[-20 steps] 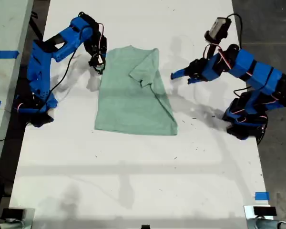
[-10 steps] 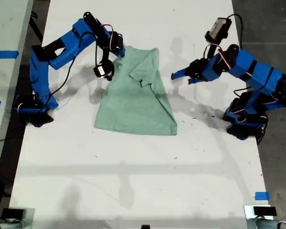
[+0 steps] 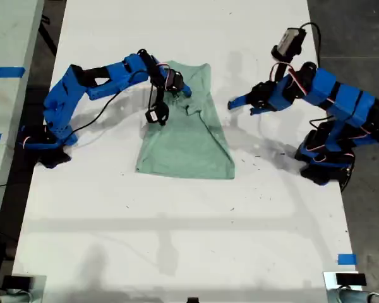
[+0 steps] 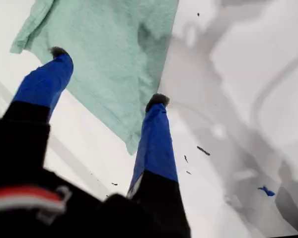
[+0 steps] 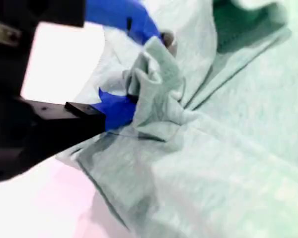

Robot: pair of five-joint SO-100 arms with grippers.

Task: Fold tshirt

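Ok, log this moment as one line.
tshirt: part-folded on table | second gripper: shut on tshirt edge, over the cloth | first gripper: open, off the cloth

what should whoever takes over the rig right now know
My second gripper is shut on a bunch of the tshirt, over the cloth near its collar end; the second wrist view shows cloth bunched between the fingers.
My first gripper is open and empty, off the shirt on the exterior view's right, above the table.
Done: the sleeve on the exterior view's right is folded inward.
Left: lay the held side over the middle, release, then fold the shirt end to end.
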